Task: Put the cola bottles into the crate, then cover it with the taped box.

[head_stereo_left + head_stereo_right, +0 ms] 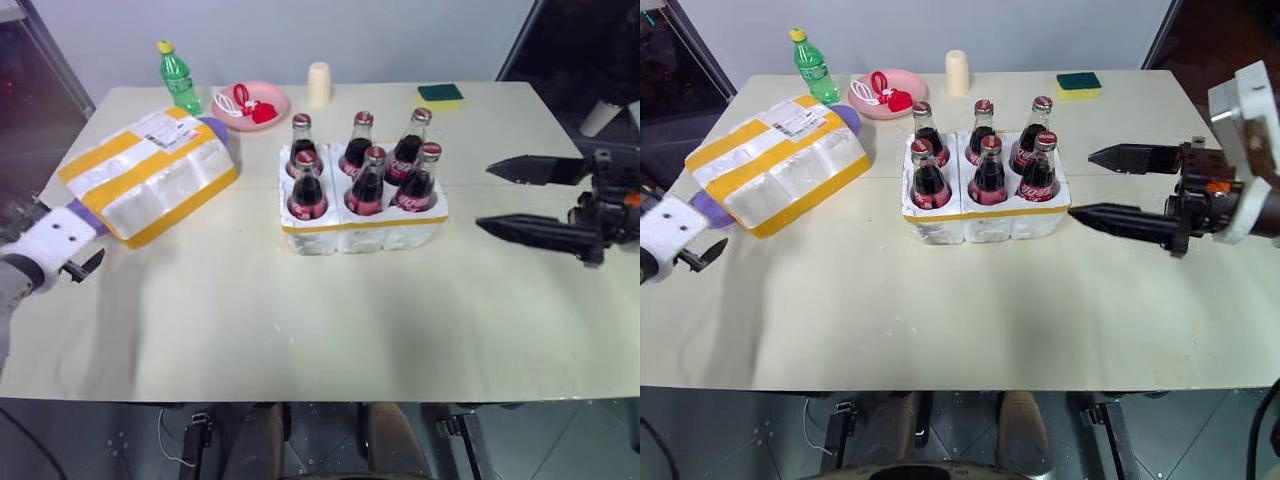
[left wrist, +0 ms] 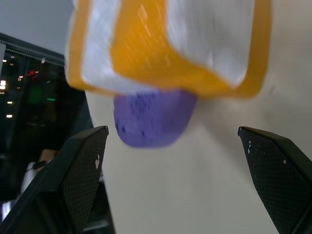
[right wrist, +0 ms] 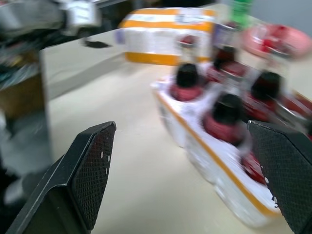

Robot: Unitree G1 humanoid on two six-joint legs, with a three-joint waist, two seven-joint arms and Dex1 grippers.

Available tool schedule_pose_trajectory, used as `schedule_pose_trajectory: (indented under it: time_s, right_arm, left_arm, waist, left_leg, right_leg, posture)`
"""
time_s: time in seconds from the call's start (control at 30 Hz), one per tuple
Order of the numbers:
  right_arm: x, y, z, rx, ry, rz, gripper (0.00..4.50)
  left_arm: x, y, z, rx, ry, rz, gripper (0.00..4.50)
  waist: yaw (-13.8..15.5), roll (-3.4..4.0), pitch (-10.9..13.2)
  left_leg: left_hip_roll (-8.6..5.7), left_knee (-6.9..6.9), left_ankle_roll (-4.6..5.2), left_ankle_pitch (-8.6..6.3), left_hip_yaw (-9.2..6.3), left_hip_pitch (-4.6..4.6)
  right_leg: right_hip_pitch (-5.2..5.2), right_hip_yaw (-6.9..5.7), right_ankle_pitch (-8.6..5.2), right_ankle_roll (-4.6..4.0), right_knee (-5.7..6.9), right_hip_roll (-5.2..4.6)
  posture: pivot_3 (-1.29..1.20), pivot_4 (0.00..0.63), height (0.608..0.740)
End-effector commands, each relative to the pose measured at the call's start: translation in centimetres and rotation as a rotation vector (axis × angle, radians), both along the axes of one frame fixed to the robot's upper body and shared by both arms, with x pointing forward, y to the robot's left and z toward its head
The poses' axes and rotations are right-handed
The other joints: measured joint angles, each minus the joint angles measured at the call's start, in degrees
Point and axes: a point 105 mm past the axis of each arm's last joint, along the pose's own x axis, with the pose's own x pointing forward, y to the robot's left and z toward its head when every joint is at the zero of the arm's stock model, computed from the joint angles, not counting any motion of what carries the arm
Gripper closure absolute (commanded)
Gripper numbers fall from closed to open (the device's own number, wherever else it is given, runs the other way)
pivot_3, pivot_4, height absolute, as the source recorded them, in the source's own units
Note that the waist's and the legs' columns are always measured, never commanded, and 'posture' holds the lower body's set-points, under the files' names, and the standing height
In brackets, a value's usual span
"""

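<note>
Showing loading complete: six cola bottles (image 1: 362, 165) stand socketed in the crate (image 1: 362, 228) at table centre. Covering remains; the taped box (image 1: 150, 172) lies at nine o'clock. Left gripper (image 2: 178, 161) and right gripper (image 1: 528, 198) gape wide, empty.

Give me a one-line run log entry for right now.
cola bottles: all six in crate | taped box: on table, left of crate, not yet placed | left gripper: jaws open, facing box | right gripper: jaws open, empty
</note>
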Motion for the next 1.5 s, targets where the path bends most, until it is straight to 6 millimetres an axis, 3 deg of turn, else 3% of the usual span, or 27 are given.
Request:
schedule_pose_trajectory:
  time_s: [0.03,0.3,0.57,0.67,0.87,0.93,1.1,1.2,1.33,1.43,1.5]
  right_arm:
    - [-1.0,0.3,1.5,-0.006,-0.063,0.016,0.07]
    - [-1.5,0.1,2.2,0.001,-0.095,-0.026,0.07]
    - [-1.9,-0.3,2.2,0.018,-0.103,-0.07,0.07]
    - [-1.8,-0.7,2.0,0.018,-0.103,-0.103,0.0]
    - [-1.2,-1.5,1.4,0.019,-0.102,-0.163,0.0]
    - [-1.0,-1.7,1.2,0.017,-0.097,-0.176,0.0]
    - [-0.4,-2.6,0.7,0.004,-0.082,-0.235,0.0]
    - [-0.2,-2.8,0.4,-0.008,-0.082,-0.245,0.0]
    - [-0.1,-2.7,-0.1,-0.011,-0.074,-0.236,0.0]
    - [0.2,-2.8,-0.4,-0.006,-0.068,-0.239,0.0]
    - [0.4,-2.8,-0.6,-0.002,-0.069,-0.243,0.0]
  left_arm:
    - [1.4,0.9,0.0,0.125,-0.023,0.019,0.0]
    - [5.3,1.5,-1.8,0.214,-0.043,0.041,0.0]
    - [6.8,1.7,-3.1,0.23,-0.014,0.041,0.0]
    - [7.1,1.8,-3.0,0.209,-0.02,0.05,0.93]
    - [7.8,1.6,-1.9,0.223,-0.044,0.043,3.82]
    - [8.0,1.5,-1.4,0.239,-0.056,0.038,4.09]
    - [9.1,-0.2,4.5,0.253,-0.222,-0.027,4.09]
    - [9.5,-2.5,8.4,0.214,-0.322,-0.103,4.09]
    - [9.4,-8.0,14.4,0.193,-0.452,-0.265,4.09]
    - [9.0,-12.2,17.5,0.176,-0.505,-0.375,4.09]
    - [8.5,-14.9,18.6,0.182,-0.499,-0.456,4.09]
  waist:
    - [0.46,-0.03,-0.01]
    - [0.55,-0.1,-0.06]
    - [0.5,-0.1,-0.07]
    - [0.51,-0.1,-0.08]
    - [0.61,-0.05,-0.13]
    - [0.6,-0.05,-0.14]
    - [0.74,-0.13,-0.11]
    - [0.83,-0.17,-0.09]
    - [0.69,-0.21,-0.08]
    - [0.53,-0.21,-0.08]
    - [0.49,-0.2,-0.08]
  left_leg:
    - [0.0,0.01,0.0,0.0,0.0,-0.01]
    - [-0.01,0.0,0.0,0.0,-0.01,-0.07]
    - [-0.01,0.02,0.0,0.0,-0.01,-0.03]
    - [-0.01,0.04,0.0,0.0,-0.01,0.01]
    - [-0.01,0.06,-0.01,0.01,-0.01,0.09]
    - [-0.02,0.06,-0.01,0.01,-0.01,0.1]
    - [-0.02,0.07,-0.01,0.01,-0.01,0.08]
    - [-0.02,0.12,-0.02,0.01,-0.02,-0.08]
    - [-0.02,0.13,-0.02,0.02,-0.04,-0.19]
    - [-0.03,0.12,-0.02,0.02,-0.05,-0.2]
    - [-0.04,0.12,-0.02,0.02,-0.05,-0.19]
  right_leg:
    - [0.0,0.0,0.0,0.0,0.0,0.0]
    - [-0.04,-0.06,0.15,0.26,0.05,-0.01]
    - [-0.01,-0.06,0.15,0.28,0.12,-0.02]
    - [0.03,-0.06,0.15,0.28,0.12,-0.02]
    - [0.09,-0.06,0.16,0.28,0.15,-0.02]
    - [0.12,-0.06,0.15,0.29,0.15,-0.02]
    - [0.11,-0.06,0.15,0.29,0.15,-0.04]
    - [0.03,-0.07,0.16,0.29,0.13,-0.04]
    - [-0.04,-0.09,0.18,0.33,0.12,-0.03]
    - [-0.03,-0.1,0.18,0.33,0.1,-0.03]
    - [-0.02,-0.09,0.18,0.34,0.1,-0.03]
  posture:
    - [0.0,0.15,0.739]
    - [0.0,0.15,0.739]
    - [0.0,0.15,0.739]
    - [0.0,0.15,0.739]
    - [0.0,0.15,0.739]
    - [0.0,0.15,0.739]
    - [0.0,0.15,0.739]
    - [0.0,0.15,0.739]
    - [0.0,0.15,0.739]
    - [0.0,0.15,0.739]
    - [0.0,0.15,0.739]
